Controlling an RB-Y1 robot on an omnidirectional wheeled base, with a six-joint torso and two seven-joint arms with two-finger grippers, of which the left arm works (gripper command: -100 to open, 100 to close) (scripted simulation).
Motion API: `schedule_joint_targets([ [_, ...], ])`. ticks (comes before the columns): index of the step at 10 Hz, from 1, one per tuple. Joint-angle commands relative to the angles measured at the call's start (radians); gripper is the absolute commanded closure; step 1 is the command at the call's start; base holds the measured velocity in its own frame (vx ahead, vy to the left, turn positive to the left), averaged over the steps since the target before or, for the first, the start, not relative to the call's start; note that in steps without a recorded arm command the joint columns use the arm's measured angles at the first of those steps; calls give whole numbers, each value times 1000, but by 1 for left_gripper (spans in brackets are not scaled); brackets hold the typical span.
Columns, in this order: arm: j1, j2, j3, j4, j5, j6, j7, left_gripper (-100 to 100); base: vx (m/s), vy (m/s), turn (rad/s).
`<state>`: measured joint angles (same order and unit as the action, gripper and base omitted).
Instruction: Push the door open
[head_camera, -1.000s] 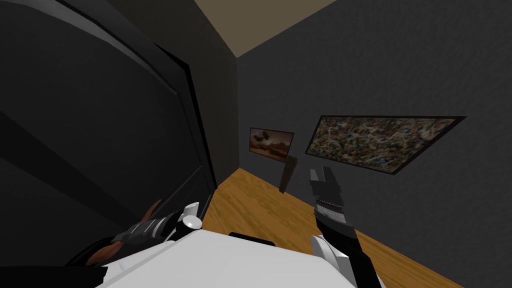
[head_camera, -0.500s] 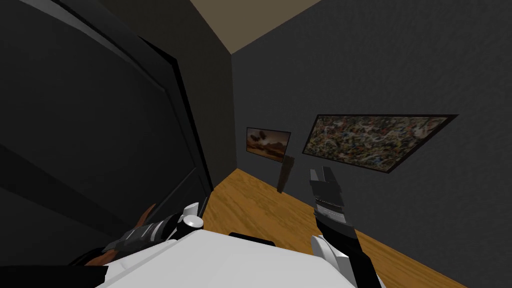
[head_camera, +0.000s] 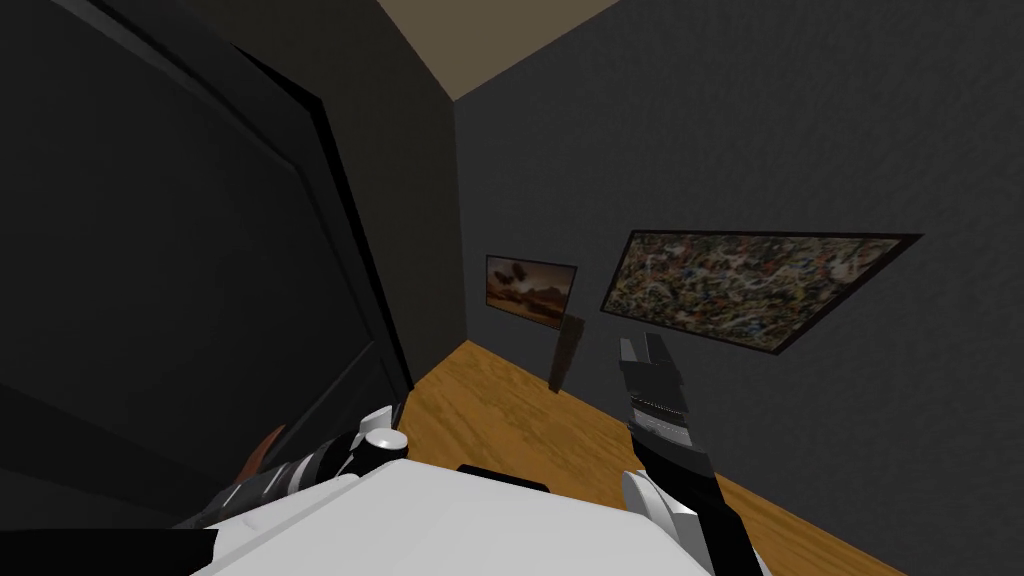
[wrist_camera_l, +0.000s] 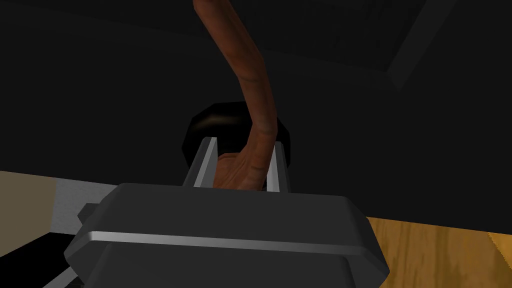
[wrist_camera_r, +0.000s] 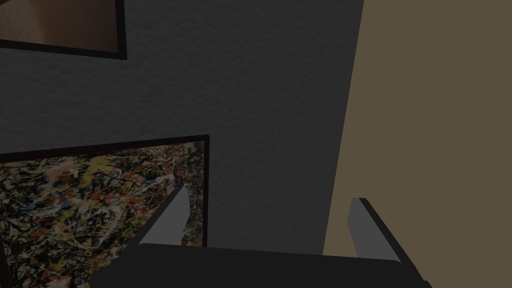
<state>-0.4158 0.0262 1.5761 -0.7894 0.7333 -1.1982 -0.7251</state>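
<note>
Left wrist view: left gripper (wrist_camera_l: 245, 150) was clamped on the brown handle (wrist_camera_l: 250, 85), black rosette (wrist_camera_l: 210, 125) just beyond; head view: dark door (head_camera: 180, 250) beside that gripper; right gripper (wrist_camera_r: 270, 205) stood parted.

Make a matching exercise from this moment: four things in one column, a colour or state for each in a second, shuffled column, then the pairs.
Things:
1. left gripper
2. right gripper
3. door handle
4. door

Colour or state:
A. open, nothing between the fingers
B. reddish brown, a curved lever
C. shut on the door handle
D. black

Pairs: 1-C, 2-A, 3-B, 4-D
</note>
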Motion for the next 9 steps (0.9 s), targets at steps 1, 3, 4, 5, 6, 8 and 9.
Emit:
schedule_joint_targets([
  [1,-18,-14,18,-21,8,-27,-9,100,153,-99,-60],
  [3,-27,-45,41,-32,19,-52,-17,100,151,-88,-58],
  [4,-18,-37,41,-28,20,-38,-19,100,55,-45,-8],
  [5,-26,-12,67,-34,34,-65,-22,100,107,-75,-55],
  [6,-28,-7,73,-37,37,-72,-23,100,159,-64,-22],
  [8,-37,2,102,-49,51,-102,-26,100,165,-51,-28],
  [9,-42,0,116,-55,59,-117,-28,100,184,-57,-20],
])
